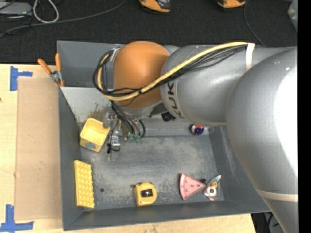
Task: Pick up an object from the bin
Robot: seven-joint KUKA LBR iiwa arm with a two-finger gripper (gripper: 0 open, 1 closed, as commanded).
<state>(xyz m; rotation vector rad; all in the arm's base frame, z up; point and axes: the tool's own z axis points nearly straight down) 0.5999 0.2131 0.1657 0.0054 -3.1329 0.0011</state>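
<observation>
Matt grey metal bin (160, 154) — scuffed, dusty

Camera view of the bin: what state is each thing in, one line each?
gripper: low over the floor, beside the yellow block.
yellow block: tilted, left side of the bin.
yellow studded plate: flat, studs up, lower left.
tape measure: on its side, lower middle.
pink wedge: flat, lower right.
silver piece: next to the wedge.
small ball: resting by the arm.

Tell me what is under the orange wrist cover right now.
The gripper hangs below it, close beside a yellow block at the bin's left. A small red and blue ball peeks out under the arm. The floor beneath the cover is hidden.
</observation>
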